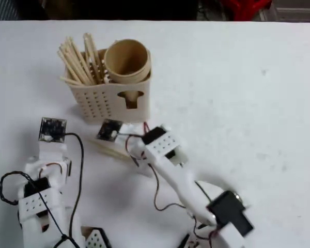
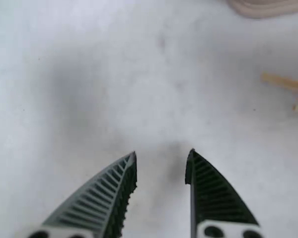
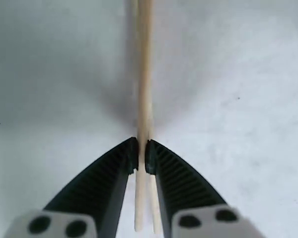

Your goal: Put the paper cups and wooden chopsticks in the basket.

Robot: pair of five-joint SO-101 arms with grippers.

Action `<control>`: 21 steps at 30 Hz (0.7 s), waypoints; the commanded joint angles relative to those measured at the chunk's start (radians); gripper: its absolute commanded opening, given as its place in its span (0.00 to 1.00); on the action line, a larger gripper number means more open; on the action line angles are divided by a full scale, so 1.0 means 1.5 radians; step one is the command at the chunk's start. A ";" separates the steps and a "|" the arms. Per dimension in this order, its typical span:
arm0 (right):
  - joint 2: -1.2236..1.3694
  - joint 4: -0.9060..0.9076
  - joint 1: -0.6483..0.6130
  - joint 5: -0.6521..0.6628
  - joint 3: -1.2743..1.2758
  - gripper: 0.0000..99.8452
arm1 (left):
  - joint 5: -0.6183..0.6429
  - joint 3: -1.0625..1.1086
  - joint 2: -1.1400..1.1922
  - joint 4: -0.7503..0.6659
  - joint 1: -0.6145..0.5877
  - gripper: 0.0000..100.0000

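Observation:
A perforated white basket (image 1: 108,101) stands at the back left and holds a bundle of wooden chopsticks (image 1: 80,59) and stacked paper cups (image 1: 126,61). Just in front of it a pair of chopsticks (image 1: 109,150) lies low over the table. My right gripper (image 3: 142,153) is shut on that pair (image 3: 144,74), which runs straight out between the jaws. My left gripper (image 2: 161,166) hangs open over bare table, left of the basket's front. The ends of the pair (image 2: 285,83) and the basket's base (image 2: 268,6) show off to its side.
The white table (image 1: 237,93) is bare to the right of the basket and arms. The left arm (image 1: 44,175) sits at the front left, the right arm (image 1: 186,181) angles in from the front middle. Cables loop around both arms.

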 commanded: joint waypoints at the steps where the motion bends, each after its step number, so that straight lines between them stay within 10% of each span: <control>1: 0.024 0.006 0.010 -0.002 -0.047 0.02 | 0.006 -0.004 -0.013 -0.010 0.007 0.17; 16: 0.043 0.011 0.078 -0.003 -0.099 0.03 | 0.006 -0.004 -0.013 -0.010 0.007 0.17; 21: 0.043 0.050 0.069 0.017 -0.099 0.18 | 0.006 -0.004 -0.013 -0.010 0.007 0.17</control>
